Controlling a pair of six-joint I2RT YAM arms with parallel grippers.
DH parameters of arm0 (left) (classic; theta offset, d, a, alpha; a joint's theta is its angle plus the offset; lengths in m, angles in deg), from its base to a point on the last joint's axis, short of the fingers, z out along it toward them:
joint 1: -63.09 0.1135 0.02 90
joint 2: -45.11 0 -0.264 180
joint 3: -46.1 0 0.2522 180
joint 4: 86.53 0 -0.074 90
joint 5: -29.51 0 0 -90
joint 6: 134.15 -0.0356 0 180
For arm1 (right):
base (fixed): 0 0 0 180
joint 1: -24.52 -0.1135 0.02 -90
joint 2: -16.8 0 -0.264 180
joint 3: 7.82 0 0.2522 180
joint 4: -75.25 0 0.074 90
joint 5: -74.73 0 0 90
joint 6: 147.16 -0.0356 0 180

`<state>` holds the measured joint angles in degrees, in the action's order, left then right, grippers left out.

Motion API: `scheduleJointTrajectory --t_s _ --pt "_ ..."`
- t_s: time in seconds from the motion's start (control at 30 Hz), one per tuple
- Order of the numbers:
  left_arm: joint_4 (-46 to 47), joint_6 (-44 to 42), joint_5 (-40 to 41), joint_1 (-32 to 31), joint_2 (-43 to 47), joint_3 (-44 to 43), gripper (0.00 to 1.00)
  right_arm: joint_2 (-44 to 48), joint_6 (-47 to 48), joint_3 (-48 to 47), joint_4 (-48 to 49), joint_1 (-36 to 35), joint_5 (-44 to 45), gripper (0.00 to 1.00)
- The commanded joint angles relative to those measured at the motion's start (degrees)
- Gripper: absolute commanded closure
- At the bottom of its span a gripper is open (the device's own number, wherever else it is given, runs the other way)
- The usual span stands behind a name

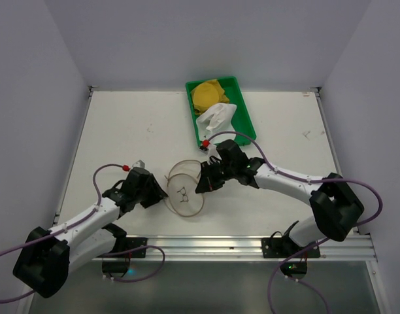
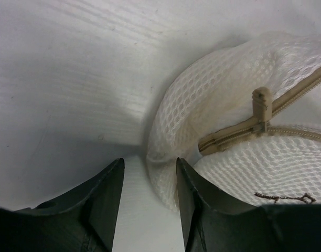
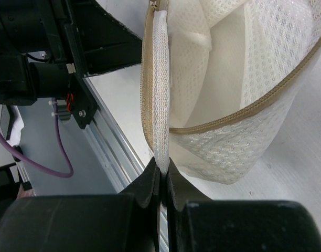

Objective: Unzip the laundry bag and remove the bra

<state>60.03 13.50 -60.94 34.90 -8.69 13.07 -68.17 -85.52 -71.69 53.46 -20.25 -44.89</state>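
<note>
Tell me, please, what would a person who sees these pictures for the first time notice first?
The white mesh laundry bag lies low in the middle of the top view, with its zip open. The right gripper is shut on a fold of the bag's rim, while the left gripper stands open just beside it. Farther back, a green tray holds a yellow cloth and a white cloth.
</note>
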Motion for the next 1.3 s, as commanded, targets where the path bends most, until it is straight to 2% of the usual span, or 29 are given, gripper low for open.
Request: scheduleJointTrajectory --t_s 0.0,0.07,0.17,0.2,0.23,0.33,0.6,0.93,1.27 --pt "7.19 0.62 -0.60 -0.03 -3.75 1.07 0.52 2.18 -1.52 0.36 3.20 0.30 -1.40 1.00" --pt "8.60 0.36 -0.96 -0.29 -5.17 0.37 0.56 2.35 -1.52 0.45 3.20 0.30 -1.40 1.00" --pt "7.38 -0.08 2.28 -1.17 -8.07 -0.42 0.69 2.88 -1.61 0.45 3.20 0.30 -1.66 1.00" --pt "7.03 -0.17 2.64 -1.26 -9.64 -0.51 0.74 3.14 -1.79 0.54 3.37 0.30 -1.84 1.00" --pt "6.68 -0.43 3.25 -1.35 -10.44 -0.51 0.85 3.32 -1.79 0.45 3.46 0.30 -2.01 1.00" --pt "5.01 -0.43 4.83 -2.22 -12.90 -0.42 1.00 4.72 -1.96 -0.07 3.20 0.30 -2.54 1.00" --pt "1.58 -3.68 5.02 -3.28 -14.23 -1.74 1.00 7.45 -0.65 -5.43 -0.66 1.52 -3.42 1.00" --pt "-0.36 -4.56 3.44 -3.54 -11.50 -2.18 1.00 1.57 0.15 -7.11 -1.64 7.24 -6.23 1.00" --pt "-1.68 -6.93 -1.04 -4.51 -10.36 -1.83 1.00 -8.28 -2.66 -1.66 7.41 11.64 -7.12 1.00"
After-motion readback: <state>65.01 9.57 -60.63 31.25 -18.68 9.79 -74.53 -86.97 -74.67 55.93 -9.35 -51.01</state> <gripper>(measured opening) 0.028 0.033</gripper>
